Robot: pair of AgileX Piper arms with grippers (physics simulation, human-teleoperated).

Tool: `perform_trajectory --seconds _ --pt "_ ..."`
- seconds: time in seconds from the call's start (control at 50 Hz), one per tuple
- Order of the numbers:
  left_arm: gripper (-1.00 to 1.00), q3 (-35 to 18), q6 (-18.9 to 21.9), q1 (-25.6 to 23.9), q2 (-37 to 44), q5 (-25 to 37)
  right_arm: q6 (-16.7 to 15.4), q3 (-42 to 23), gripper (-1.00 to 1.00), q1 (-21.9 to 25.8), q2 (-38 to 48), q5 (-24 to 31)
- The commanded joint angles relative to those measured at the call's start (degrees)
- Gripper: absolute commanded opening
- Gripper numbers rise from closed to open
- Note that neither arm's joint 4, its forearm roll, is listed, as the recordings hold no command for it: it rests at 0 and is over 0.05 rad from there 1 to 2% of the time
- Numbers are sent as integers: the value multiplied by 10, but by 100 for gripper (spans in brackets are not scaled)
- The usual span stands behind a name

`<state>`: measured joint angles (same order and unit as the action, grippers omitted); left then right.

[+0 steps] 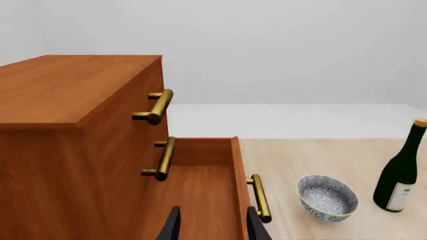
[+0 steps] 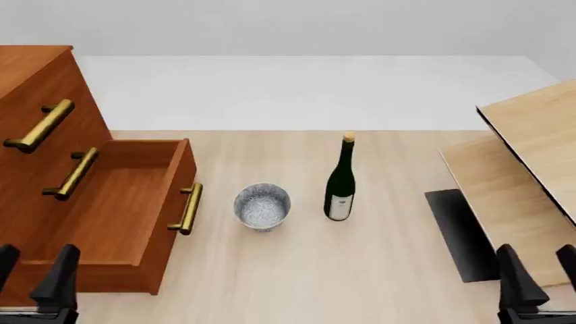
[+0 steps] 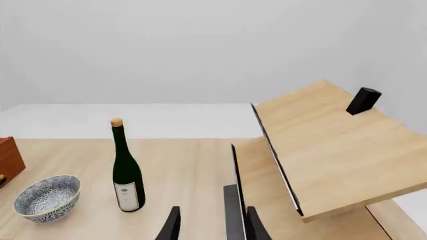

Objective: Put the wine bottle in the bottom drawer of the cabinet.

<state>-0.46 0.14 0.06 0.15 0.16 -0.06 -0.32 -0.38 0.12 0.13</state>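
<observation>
The wine bottle (image 2: 340,181) stands upright near the middle of the table (image 2: 378,270), just beside a speckled bowl (image 2: 262,206). The cabinet (image 2: 32,88) sits at the table's left edge with its bottom drawer (image 2: 117,202) pulled open. Pale wood furniture (image 2: 531,169) stands at the right edge. The left gripper (image 2: 34,277) and right gripper (image 2: 538,280) hover at the near edge, both with fingers apart, holding nothing.

Left tool (image 2: 34,270) low at near-left, fingers apart, empty; right tool (image 2: 538,270) near-right, likewise.
</observation>
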Motion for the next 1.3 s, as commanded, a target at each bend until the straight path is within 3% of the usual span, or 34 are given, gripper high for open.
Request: perform_trajectory --seconds 0.02,0.32,0.44,0.5,0.58,0.62,0.68,0.82,0.86,0.94,1.12,1.16,1.3 --pt "100 3 7 -3 6 -2 -3 0 100 5 0 -4" --pt "100 -19 16 -6 56 -33 -1 1 100 11 3 -2" --pt "100 -54 38 -12 130 -55 -2 1 100 15 1 0" --pt "100 -82 18 -7 155 -49 -1 1 100 15 1 1" --pt "100 -118 56 13 226 -46 -1 1 100 13 1 1" --pt "100 -152 16 16 233 -17 -2 1 100 14 1 1" --pt "100 -182 41 8 250 5 -1 1 100 13 1 2" --pt "100 -240 48 -9 291 48 -2 1 100 16 1 1" --pt "100 -259 15 -3 309 58 -3 1 100 15 1 2" --pt "100 -277 27 -30 326 73 -2 1 100 15 1 3" --pt "100 -339 2 -39 387 115 -3 1 100 15 3 1" --pt "100 -352 -19 -40 410 126 -3 2 100 17 3 1" --pt "100 -407 0 -56 453 162 -5 1 100 18 3 2"
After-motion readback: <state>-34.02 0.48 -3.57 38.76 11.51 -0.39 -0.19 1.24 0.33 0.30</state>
